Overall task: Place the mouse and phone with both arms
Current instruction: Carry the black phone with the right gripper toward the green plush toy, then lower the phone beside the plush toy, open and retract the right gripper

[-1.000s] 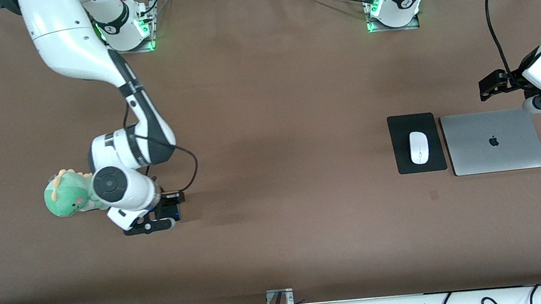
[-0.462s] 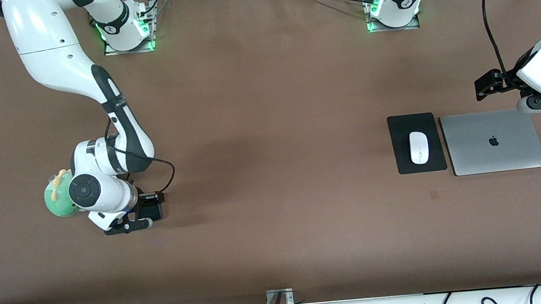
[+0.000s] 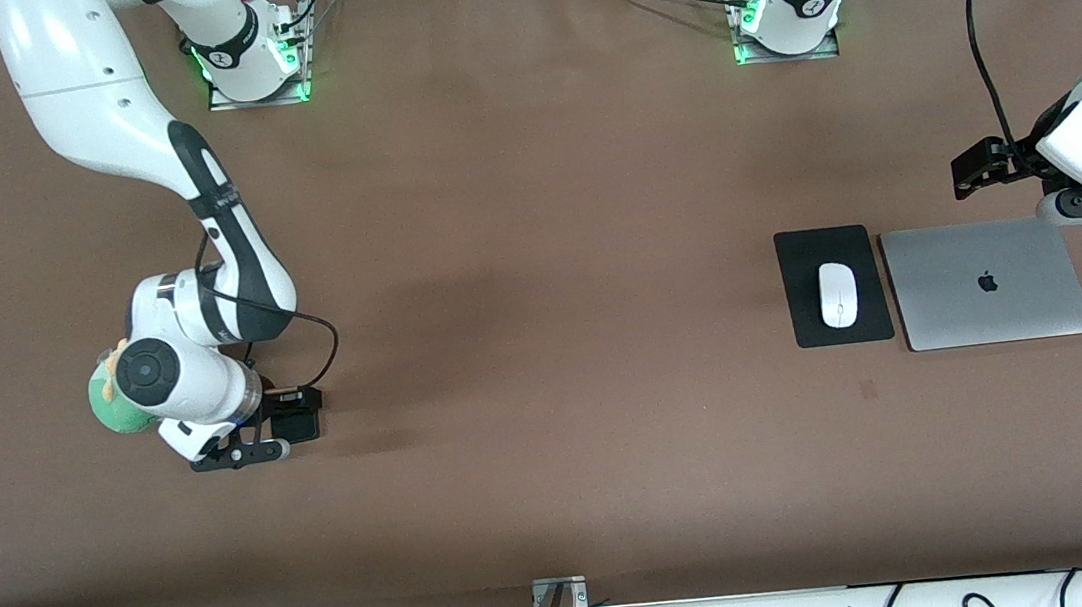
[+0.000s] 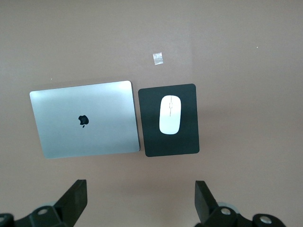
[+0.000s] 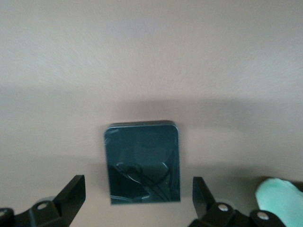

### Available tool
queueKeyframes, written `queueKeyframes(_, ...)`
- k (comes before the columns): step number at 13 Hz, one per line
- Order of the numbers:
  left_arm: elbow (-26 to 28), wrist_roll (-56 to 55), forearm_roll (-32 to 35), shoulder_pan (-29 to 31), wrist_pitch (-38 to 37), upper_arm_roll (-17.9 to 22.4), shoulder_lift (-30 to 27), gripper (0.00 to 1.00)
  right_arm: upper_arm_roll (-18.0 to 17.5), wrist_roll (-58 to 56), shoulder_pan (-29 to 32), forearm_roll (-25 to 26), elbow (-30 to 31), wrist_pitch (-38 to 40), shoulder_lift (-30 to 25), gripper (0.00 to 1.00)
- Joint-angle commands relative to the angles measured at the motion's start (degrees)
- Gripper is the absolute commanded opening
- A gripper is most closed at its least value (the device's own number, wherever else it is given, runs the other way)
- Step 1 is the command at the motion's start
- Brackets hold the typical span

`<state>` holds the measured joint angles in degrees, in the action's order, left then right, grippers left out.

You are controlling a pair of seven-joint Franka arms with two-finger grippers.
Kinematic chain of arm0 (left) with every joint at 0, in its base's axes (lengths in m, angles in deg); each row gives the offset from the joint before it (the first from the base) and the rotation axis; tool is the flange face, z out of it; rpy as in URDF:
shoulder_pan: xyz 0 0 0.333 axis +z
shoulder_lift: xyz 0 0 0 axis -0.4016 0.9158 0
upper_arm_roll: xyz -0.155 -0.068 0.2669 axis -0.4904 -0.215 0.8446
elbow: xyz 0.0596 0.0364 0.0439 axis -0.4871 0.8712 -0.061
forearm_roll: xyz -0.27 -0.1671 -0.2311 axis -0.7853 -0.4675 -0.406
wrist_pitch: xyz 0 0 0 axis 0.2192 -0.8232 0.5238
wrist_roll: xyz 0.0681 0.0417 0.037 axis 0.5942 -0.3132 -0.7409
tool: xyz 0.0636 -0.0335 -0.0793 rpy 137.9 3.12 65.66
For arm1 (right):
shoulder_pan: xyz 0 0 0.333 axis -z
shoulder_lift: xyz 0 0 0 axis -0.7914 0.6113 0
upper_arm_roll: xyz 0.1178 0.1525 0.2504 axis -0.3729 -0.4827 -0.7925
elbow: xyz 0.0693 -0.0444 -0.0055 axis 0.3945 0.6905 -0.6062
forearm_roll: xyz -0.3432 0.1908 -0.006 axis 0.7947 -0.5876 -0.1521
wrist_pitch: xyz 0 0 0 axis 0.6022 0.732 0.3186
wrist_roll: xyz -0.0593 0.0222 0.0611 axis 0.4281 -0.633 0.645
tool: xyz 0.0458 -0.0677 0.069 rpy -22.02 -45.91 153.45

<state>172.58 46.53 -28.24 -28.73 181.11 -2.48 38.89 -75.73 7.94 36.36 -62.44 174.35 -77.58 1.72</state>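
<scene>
Right gripper (image 3: 250, 453): low over the table (image 3: 535, 244) at the right arm's end, just above the phone (image 5: 142, 162). The fingers (image 5: 71, 194) are spread wide and hold nothing; the right wrist view shows one on each side of the phone with bare table between.

Phone: lies flat on the table under that gripper, glossy face up, beside a green plush toy (image 3: 114, 399). The front view shows only a dark shape by the wrist, so its exact outline comes from the wrist view alone.

Left gripper (image 3: 974, 169): up over the table at the left arm's end, above the edge of the laptop (image 3: 987, 282) that lies toward the bases. Its fingers (image 4: 73, 198) are spread apart and empty; this arm waits.

Mouse (image 3: 838, 293): rests on the black pad (image 3: 833, 286), near the pad's middle, just beside the closed laptop. It looks already placed.

Step in hand: the phone's part looks unfinished or just ending; I cannot tell whether the right gripper is about to grasp or has just let go.

Risk, grasp: the phone is thin and glossy. If the fingers close too high they may slide off its edges or tip it.

Risk, toy: the plush sits close to the right wrist. A sideways swing could nudge it into the phone.

Risk, left arm: a careless descent could hit the laptop lid.
</scene>
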Motion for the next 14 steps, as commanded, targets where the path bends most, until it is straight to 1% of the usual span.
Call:
queueKeyframes(1, -0.96, -0.4, -0.97, -0.31, -1.34, -0.11, -0.19, 1.0, -1.1, 3.5, 0.57, -0.62, 1.84, 5.13, -8.61, 1.0)
queueKeyframes(3, -1.14, -0.4, -0.97, -0.31, -0.99, -0.11, 0.07, 1.0, -1.1, 4.48, 0.31, -0.53, 1.84, 10.4, -14.23, 1.0)
queueKeyframes(7, -1.22, -0.31, -0.62, -0.31, -1.25, -0.11, 0.07, 1.0, -0.75, 3.69, 0.4, 0.17, 1.66, 23.84, -26.71, 1.0)
queueKeyframes(9, -1.14, -0.14, -0.62, -0.31, -0.9, -0.11, 0.16, 1.0, 0.73, 3.6, 0.49, 0.44, 1.66, 30.7, -31.9, 1.0)
queueKeyframes(10, -1.14, -0.05, -0.88, -0.31, -0.73, -0.11, 0.25, 1.0, 1.09, 2.91, 0.49, 0.52, 1.75, 32.82, -34.01, 1.0)
queueKeyframes(12, -1.05, 0.21, -1.06, -0.22, -0.98, -0.11, 0.08, 1.0, 1.79, 2.38, 0.49, 0.79, 1.75, 35.29, -36.39, 1.0)
queueKeyframes(14, -0.96, 0.3, -1.06, -0.14, -1.16, -0.11, -0.1, 1.0, 1.8, 1.76, 0.49, 1.92, 1.75, 36.26, -36.67, 1.0)
